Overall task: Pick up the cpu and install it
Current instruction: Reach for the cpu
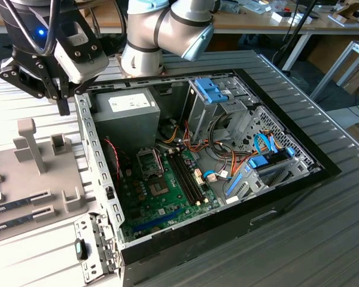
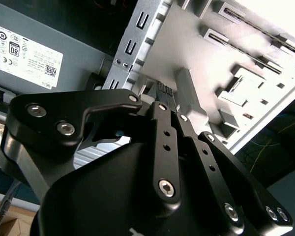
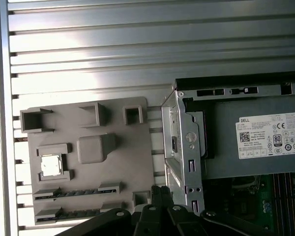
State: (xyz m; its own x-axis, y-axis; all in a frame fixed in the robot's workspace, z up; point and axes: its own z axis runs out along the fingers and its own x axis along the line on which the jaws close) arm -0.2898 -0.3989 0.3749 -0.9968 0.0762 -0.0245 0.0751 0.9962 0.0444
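Note:
The cpu (image 3: 51,165), a small silver-topped square, lies in a nest of the grey fixture tray (image 3: 88,125) in the first wrist view. My gripper (image 3: 159,191) is shut with nothing between its fingers. It hangs above the gap between the tray and the open computer case's side wall (image 3: 184,147), well apart from the cpu. In the exterior view the gripper (image 1: 63,107) is at the upper left, over the case's back corner. The black socket frame (image 1: 148,162) sits on the green motherboard (image 1: 161,200) inside the case. In the second wrist view the black fingers (image 2: 163,105) are pressed together.
A grey power supply (image 1: 122,113) fills the case's corner nearest the gripper. Blue drive brackets (image 1: 212,92) and cable bundles (image 1: 227,164) crowd the far side. Two dark memory sticks (image 3: 71,193) lie in tray slots. The ribbed metal table (image 1: 299,239) surrounds the case.

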